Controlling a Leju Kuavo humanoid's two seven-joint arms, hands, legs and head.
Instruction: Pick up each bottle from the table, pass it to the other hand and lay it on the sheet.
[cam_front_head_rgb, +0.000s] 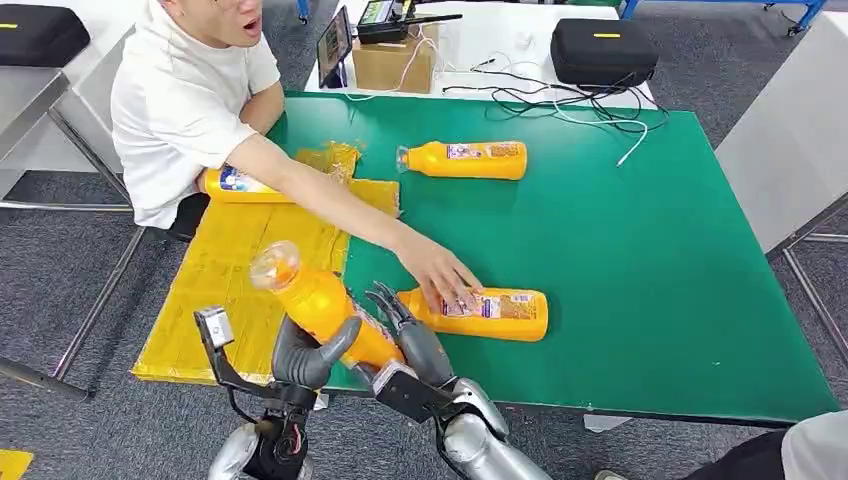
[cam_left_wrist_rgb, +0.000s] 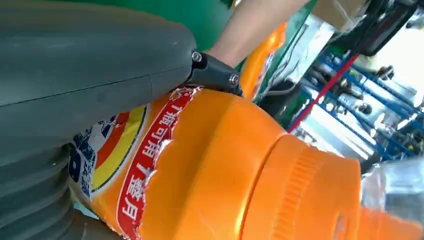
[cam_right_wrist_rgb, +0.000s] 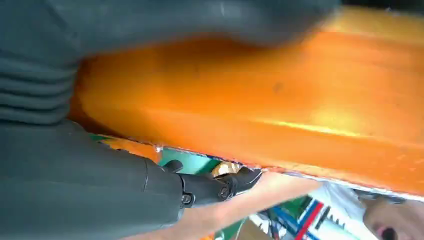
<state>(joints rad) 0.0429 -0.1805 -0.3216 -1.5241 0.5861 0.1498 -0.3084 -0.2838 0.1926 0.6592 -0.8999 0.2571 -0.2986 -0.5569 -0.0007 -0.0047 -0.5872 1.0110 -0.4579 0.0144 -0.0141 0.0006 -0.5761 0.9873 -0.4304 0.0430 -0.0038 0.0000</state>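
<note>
An orange bottle (cam_front_head_rgb: 318, 303) with a clear cap is held tilted over the table's front edge, cap toward the yellow sheet (cam_front_head_rgb: 225, 275). My left hand (cam_front_head_rgb: 305, 358) grips its lower body, thumb across the label. My right hand (cam_front_head_rgb: 408, 328) rests against the bottle's base end from the other side. Close up, the bottle (cam_left_wrist_rgb: 225, 165) lies against my left hand (cam_left_wrist_rgb: 75, 75), and the bottle (cam_right_wrist_rgb: 260, 100) lies against my open right hand (cam_right_wrist_rgb: 75, 190). A second bottle (cam_front_head_rgb: 500, 314) lies on the green table (cam_front_head_rgb: 650, 270) under a person's hand (cam_front_head_rgb: 440, 275). A third (cam_front_head_rgb: 465, 160) lies farther back.
A person in a white shirt (cam_front_head_rgb: 185, 95) sits at the table's left and reaches an arm across the sheet. Another bottle (cam_front_head_rgb: 240, 185) lies on the sheet's far end beneath that arm. A cardboard box (cam_front_head_rgb: 395, 62), cables and a black case (cam_front_head_rgb: 603, 50) sit behind the table.
</note>
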